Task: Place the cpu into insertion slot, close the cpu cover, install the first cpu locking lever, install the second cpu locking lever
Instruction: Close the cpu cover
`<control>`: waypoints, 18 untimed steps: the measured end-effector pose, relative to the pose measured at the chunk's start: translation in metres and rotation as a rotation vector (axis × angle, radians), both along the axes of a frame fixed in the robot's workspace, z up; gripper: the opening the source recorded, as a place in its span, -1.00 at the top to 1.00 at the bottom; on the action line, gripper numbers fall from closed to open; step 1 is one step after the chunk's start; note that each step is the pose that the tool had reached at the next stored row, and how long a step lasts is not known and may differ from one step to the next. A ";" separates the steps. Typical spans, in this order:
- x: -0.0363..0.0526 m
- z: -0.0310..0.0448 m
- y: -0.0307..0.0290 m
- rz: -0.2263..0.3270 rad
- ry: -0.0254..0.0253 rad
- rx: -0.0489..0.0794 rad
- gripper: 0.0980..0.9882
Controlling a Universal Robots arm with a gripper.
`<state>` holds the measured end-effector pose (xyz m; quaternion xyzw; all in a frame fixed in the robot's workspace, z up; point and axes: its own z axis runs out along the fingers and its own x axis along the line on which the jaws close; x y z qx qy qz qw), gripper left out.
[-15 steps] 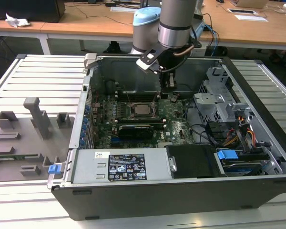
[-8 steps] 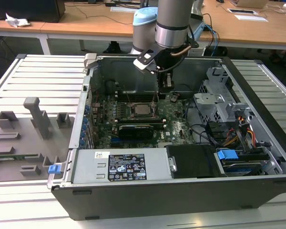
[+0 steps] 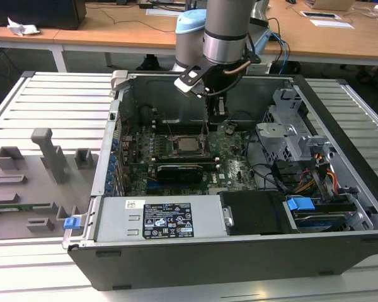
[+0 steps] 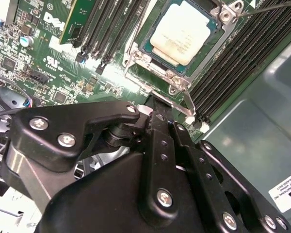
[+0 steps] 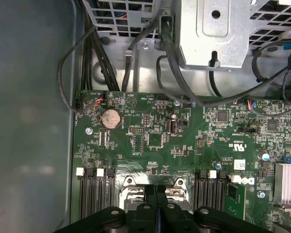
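Observation:
The cpu [image 4: 184,30], a silvery square chip, lies flat in the insertion slot [image 3: 176,147] on the green motherboard. The cpu cover [image 4: 157,70], a thin metal frame, lies down around the chip. A thin metal locking lever [image 4: 187,104] runs along the socket's edge. My black gripper [image 4: 157,110] hangs just beside that edge, next to the lever's end. Its fingers are pressed together and I see nothing between them. In the exterior view the gripper [image 3: 217,121] stands inside the case, a little beyond the cpu [image 3: 189,146]. The first wrist view has the gripper [image 5: 156,193] over the socket's rim.
Black memory slots [image 4: 233,63] flank the socket on both sides. A long black graphics card [image 3: 179,171] lies in front of it. A metal drive cage [image 3: 290,138] and cables crowd the exterior view's right. The power supply [image 3: 157,220] sits at the front. A grey fixture plate [image 3: 31,176] lies outside the case.

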<state>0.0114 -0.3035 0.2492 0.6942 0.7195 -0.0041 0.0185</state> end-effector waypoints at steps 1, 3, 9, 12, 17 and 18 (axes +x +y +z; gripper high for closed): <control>-0.0020 -0.0003 0.0000 0.000 0.0000 0.000 0.98; -0.0067 -0.0015 0.0000 0.000 -0.0001 0.000 0.98; -0.0156 -0.0030 0.0000 0.000 0.0009 0.000 0.98; -0.0305 -0.0032 0.0000 0.000 0.0008 0.000 0.98; -0.0423 -0.0031 0.0000 0.000 0.0009 0.000 0.98; -0.0441 -0.0031 0.0000 0.000 0.0008 0.000 0.98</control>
